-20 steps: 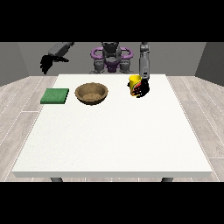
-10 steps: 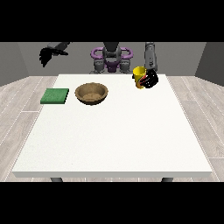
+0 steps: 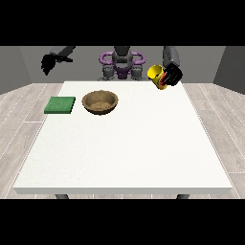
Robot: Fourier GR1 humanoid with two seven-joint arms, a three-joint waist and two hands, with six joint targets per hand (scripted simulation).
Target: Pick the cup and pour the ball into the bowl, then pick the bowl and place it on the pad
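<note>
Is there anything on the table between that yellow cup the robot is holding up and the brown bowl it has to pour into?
Nothing visible. The yellow cup is lifted in the hand at the view's right, and only bare white table lies between it and the brown bowl. The green pad sits on the bowl's far side.

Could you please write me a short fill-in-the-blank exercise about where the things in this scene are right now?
1. The yellow cup is held in the air by the hand at the view's ____.
2. The green pad lies on the table at the view's ____ of the wooden bowl.
3. The hand at the view's left holds ____.

Missing words: right; left; nothing
</note>
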